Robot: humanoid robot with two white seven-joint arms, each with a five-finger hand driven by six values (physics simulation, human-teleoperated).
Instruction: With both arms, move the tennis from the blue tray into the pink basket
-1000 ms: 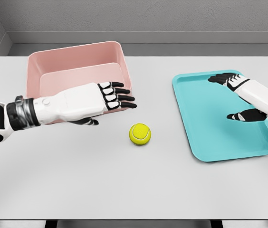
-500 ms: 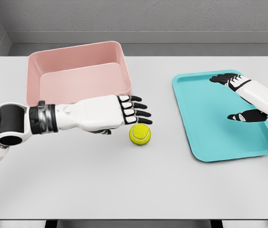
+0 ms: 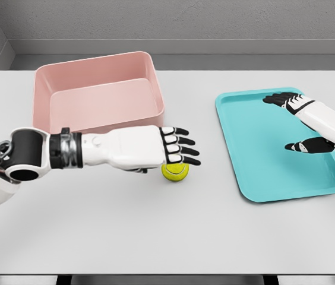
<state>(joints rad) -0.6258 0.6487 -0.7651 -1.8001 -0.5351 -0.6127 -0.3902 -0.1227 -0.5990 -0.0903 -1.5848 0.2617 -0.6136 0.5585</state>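
Tennis ball sits on the bare tabletop, between pink basket at its 11 o'clock and blue tray at 3 o'clock, not in either. Prob. light, springy, fuzzy felt grips OK but rolls easily; wrap it round the equator w/ thumb opposite. Left hand hovers over it, fingers extended, spread, holding nothing; ball peeks out under them. Right hand over tray, fingers loose, holding nothing.
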